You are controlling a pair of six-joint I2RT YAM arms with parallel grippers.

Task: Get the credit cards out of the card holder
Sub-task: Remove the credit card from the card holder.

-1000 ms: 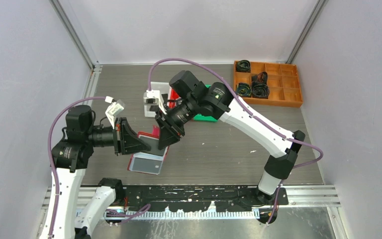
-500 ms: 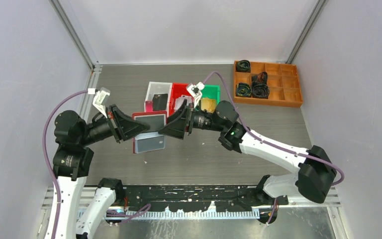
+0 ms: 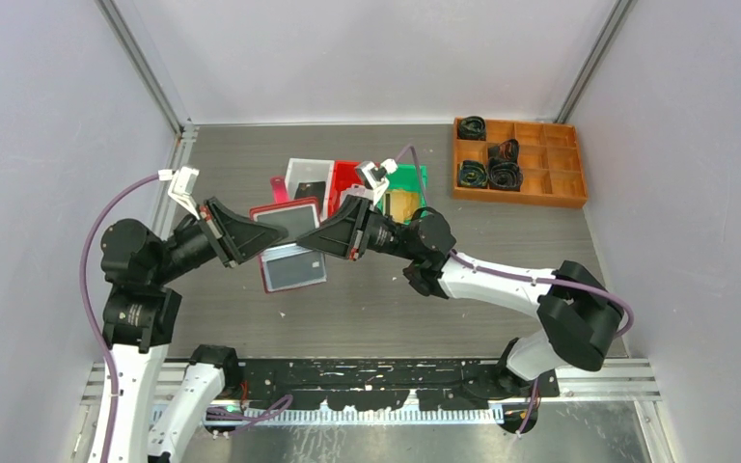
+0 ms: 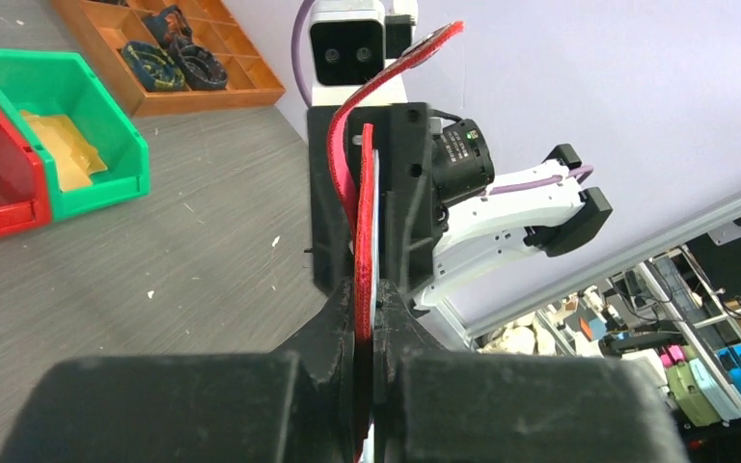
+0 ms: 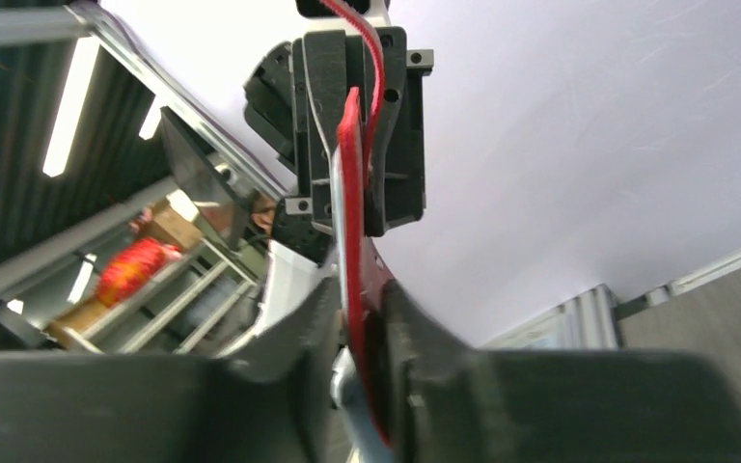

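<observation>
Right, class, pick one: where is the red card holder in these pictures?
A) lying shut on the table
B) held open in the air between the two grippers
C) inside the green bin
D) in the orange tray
B: the card holder hangs open above the table, with the left gripper clamped on one side and the right gripper closing on the opposite side.

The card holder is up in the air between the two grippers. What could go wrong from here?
1. The left gripper pinches only an edge of the holder; if the right gripper pulls, it may slip free and drop to the table.
2. The lower flap hangs open with a dark card in its sleeve; that card might slide out unheld.
</observation>
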